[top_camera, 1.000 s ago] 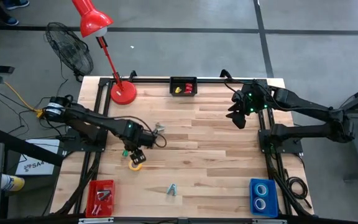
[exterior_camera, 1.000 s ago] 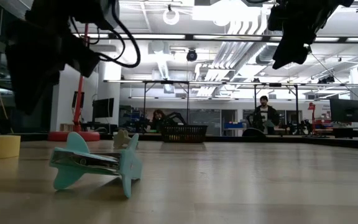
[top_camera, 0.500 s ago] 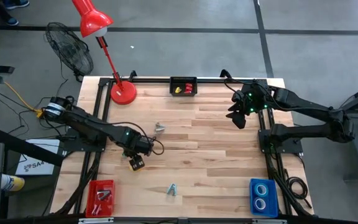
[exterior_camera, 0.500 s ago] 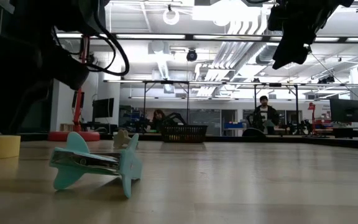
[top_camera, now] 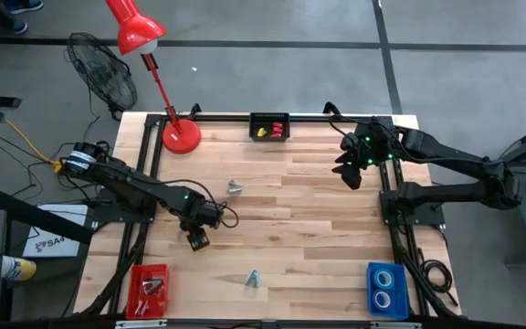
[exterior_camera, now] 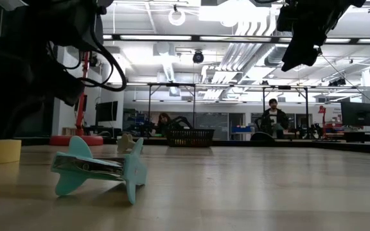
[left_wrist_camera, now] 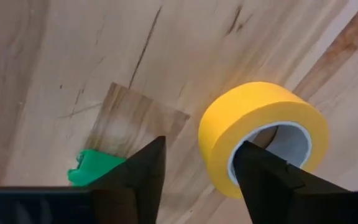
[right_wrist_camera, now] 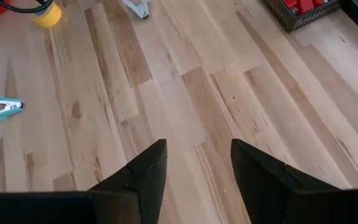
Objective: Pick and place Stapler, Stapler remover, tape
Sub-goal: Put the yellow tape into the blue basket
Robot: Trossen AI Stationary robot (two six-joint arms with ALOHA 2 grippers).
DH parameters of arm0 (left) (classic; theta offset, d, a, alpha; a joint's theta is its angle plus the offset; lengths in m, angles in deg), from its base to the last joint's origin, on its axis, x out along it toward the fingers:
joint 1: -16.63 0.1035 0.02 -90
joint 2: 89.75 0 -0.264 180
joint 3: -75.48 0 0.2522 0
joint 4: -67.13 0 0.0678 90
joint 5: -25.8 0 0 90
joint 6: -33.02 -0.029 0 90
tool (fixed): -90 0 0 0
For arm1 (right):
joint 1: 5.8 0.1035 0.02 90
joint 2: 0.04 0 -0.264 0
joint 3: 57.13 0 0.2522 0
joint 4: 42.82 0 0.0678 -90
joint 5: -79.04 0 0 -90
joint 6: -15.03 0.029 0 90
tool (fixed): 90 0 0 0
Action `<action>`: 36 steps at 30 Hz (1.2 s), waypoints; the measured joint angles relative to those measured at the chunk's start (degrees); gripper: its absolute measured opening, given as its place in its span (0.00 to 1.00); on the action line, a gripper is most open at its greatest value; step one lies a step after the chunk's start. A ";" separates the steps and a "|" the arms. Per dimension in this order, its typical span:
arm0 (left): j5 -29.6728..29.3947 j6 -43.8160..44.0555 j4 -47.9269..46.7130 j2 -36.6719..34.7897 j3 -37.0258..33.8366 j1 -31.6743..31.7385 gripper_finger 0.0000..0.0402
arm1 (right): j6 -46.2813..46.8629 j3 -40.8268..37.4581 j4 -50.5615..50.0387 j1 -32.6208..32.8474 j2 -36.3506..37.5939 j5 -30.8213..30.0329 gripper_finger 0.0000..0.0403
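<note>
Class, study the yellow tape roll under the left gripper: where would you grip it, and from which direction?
Grip the yellow tape roll across its ring wall, one finger in the open centre and one outside, coming from above. It seems to lie flat on the table, and the left gripper is open right over it.

Yellow tape roll [left_wrist_camera: 261, 134] lying flat
</note>
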 joint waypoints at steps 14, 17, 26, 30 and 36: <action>-1.68 -1.00 0.01 -0.02 0.00 0.00 0.08 | 0.03 0.00 -0.02 0.02 0.00 -0.47 0.42; -1.74 -1.72 0.61 -0.02 0.00 0.00 0.08 | 0.03 0.00 -0.02 0.00 0.00 -0.47 0.42; -7.69 -4.46 2.72 -0.14 4.70 0.09 0.08 | 0.21 0.00 1.48 0.09 0.00 -0.01 0.42; -13.74 -7.28 2.68 -0.22 9.72 1.47 0.08 | 0.21 0.00 4.17 0.07 0.00 0.62 0.42; -24.02 -15.77 3.62 -0.31 19.12 5.37 0.08 | -0.03 0.00 10.90 0.07 0.00 5.28 0.42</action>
